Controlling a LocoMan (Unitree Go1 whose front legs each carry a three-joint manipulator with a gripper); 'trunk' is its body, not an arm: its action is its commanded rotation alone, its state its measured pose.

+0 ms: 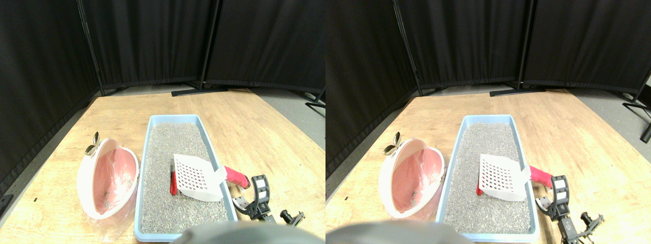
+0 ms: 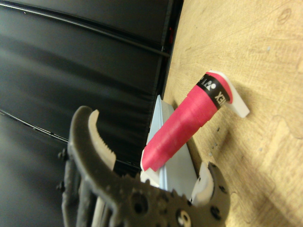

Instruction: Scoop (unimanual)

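Near the front edge of the wooden floor panel [image 1: 264, 127], toward its right corner, I see my right gripper [image 1: 253, 195] sitting just beside the end of the scoop's red-wrapped handle [image 1: 235, 176], not on it. From the wrist camera its jaws stand wide apart, with the handle [image 2: 182, 130] running away between them in the picture but beyond their tips, so I read the gripper as holding nothing; the stereo view is too small for me to confirm whether a fingertip brushes the handle's end. The white slotted scoop [image 1: 196, 178] lies with its perforated bowl on the grey litter, near the right wall of the blue litter tray [image 1: 147, 147] and somewhat toward the tray's front end, its handle leaning out over the tray's right rim and sticking out above the floor panel. A small red object [image 1: 173, 183] lies on the litter, touching or just beside the scoop's left side. The tray runs lengthwise from the front edge of the panel toward the middle. Just beside the tray's left wall stands a pink bin [image 1: 108, 179] lined with clear plastic, tilted so that I look into its mouth, and a small metallic clip-like thing [image 1: 93, 144] sits at its far rim. Black curtains [image 1: 152, 40] on stands close off the panel's far edge and left side.
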